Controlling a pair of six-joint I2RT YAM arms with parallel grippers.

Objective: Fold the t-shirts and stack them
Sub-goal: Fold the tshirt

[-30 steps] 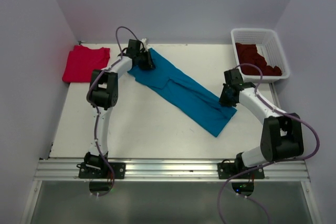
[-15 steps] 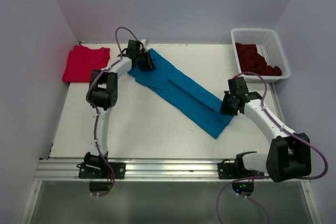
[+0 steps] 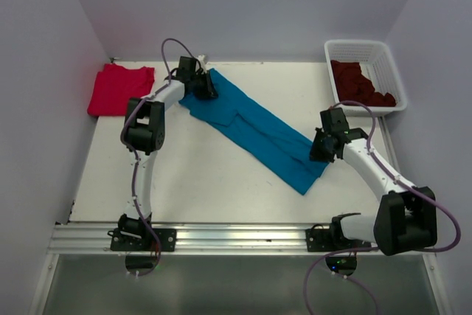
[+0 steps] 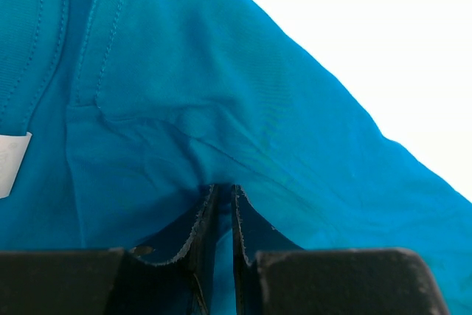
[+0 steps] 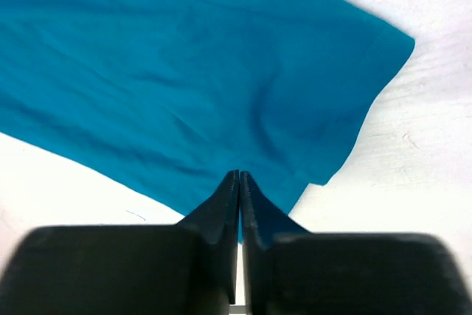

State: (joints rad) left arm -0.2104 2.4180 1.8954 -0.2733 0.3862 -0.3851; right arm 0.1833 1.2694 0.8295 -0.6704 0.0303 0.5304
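Note:
A teal t-shirt (image 3: 254, 127) lies folded into a long strip, running diagonally from far left to near right across the table. My left gripper (image 3: 209, 86) is at its far-left end, shut on a pinch of the teal cloth (image 4: 221, 71); fabric shows between the jaws (image 4: 223, 189). My right gripper (image 3: 316, 154) hovers over the strip's near-right end (image 5: 184, 71). Its jaws (image 5: 240, 175) stand almost together with nothing between them. A folded red t-shirt (image 3: 118, 88) lies at the far left. Dark maroon t-shirts (image 3: 361, 82) fill the basket.
The white lattice basket (image 3: 330, 57) stands at the far right corner. Purple walls close in the table on three sides. An aluminium rail (image 3: 236, 240) with both arm bases runs along the near edge.
My right arm swung its elbow out to the near right and its gripper slid slightly nearer along the shirt's end. The left arm and the shirt stayed put.

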